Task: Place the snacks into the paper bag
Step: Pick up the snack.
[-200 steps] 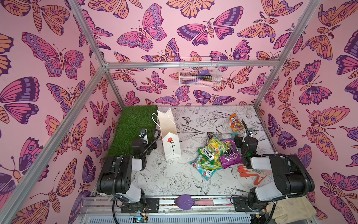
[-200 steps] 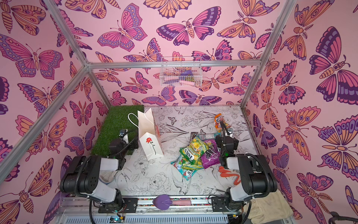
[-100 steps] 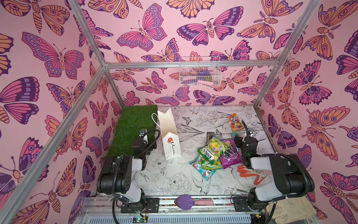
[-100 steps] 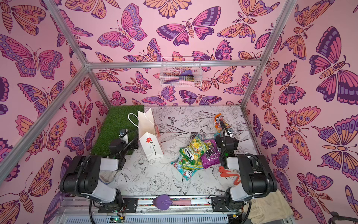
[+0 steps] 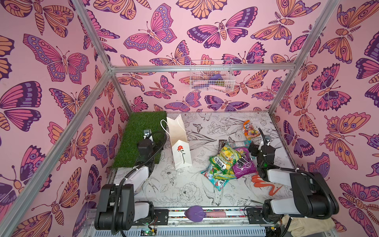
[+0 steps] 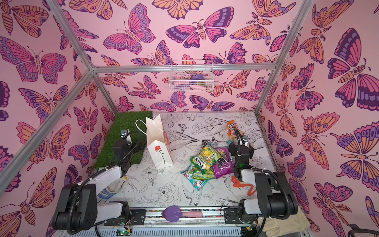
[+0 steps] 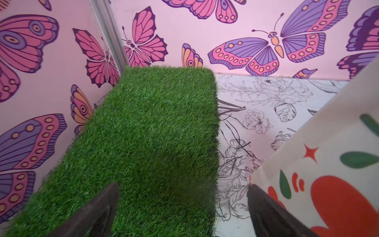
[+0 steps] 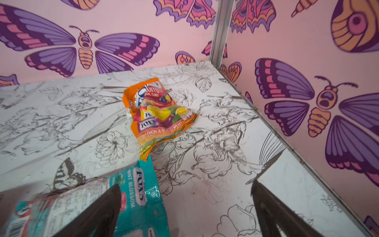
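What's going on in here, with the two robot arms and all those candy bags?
The job is putting the snacks into the paper bag; nothing is held yet. The left gripper is open over the grass mat, beside the upright bag. The right gripper is open next to that pile on the table. An orange packet lies apart, farther back.

Robot lab test cell: aluminium frame (image 5: 153, 69), butterfly-papered walls (image 5: 180, 51), printed tabletop (image 5: 174, 184).
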Robot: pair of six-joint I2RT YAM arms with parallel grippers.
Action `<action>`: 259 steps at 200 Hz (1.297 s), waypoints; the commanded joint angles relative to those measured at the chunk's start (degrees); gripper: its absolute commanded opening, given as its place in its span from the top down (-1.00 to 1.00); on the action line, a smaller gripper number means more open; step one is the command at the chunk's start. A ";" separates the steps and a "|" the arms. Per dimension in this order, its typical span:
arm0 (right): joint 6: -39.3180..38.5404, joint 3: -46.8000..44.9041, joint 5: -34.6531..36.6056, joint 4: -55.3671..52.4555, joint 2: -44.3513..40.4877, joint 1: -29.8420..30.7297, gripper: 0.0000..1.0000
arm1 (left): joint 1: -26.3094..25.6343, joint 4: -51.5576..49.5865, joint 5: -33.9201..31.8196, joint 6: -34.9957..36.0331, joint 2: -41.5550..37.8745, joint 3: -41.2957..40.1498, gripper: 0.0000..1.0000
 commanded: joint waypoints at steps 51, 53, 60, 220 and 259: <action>30.63 9.31 7.56 -44.59 -24.53 -0.10 -0.99 | -2.83 -28.50 -9.49 -20.39 -19.16 4.08 -0.98; 32.27 9.27 7.63 -45.46 -24.92 -0.17 -0.99 | -2.83 -29.61 -9.23 -20.72 -19.23 4.57 -0.98; 32.03 8.75 1.80 -45.78 -26.21 -1.08 -0.99 | -2.76 -33.32 -7.70 -21.52 -19.71 6.43 -0.98; 28.57 17.61 -28.12 -67.18 -25.89 -1.51 -0.99 | -2.54 -58.71 20.12 -22.81 -19.42 19.23 -1.00; 25.90 19.60 -29.54 -71.34 -22.38 -1.51 -0.97 | -2.49 -58.25 21.50 -23.33 -23.43 16.13 -1.00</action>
